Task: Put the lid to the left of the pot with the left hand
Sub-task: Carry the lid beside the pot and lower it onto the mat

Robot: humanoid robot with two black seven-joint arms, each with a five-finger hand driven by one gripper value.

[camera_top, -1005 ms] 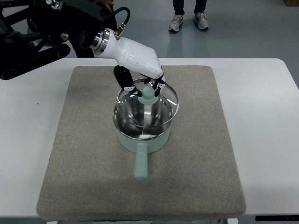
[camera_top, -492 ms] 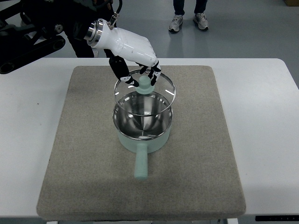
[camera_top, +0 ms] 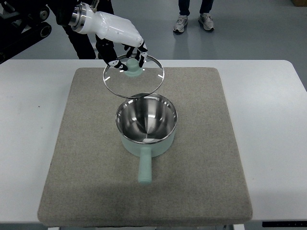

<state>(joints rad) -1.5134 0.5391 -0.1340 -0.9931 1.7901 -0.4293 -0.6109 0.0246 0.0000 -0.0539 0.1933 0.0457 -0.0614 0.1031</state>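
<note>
Since a second ago, my left hand has carried the lid up off the pot and away toward the far left, so the pot now stands uncovered.

I see a white table with a large, square, grey felt-like mat covering most of it. At the mat's middle stands the pot: pale green outside, polished steel inside, round, its stubby green handle pointing toward me.

My left arm, black with a silver wrist ring, comes in from the upper left corner. Its glossy white hand angles downward, the black fingers curled tightly around the lid's pale green knob. The lid is clear glass with a thin metal rim. It hangs tilted in the air, above the mat's far edge, behind and left of the pot, not touching it.

Beyond the table, a person's sneakers stand on grey floor.
</note>
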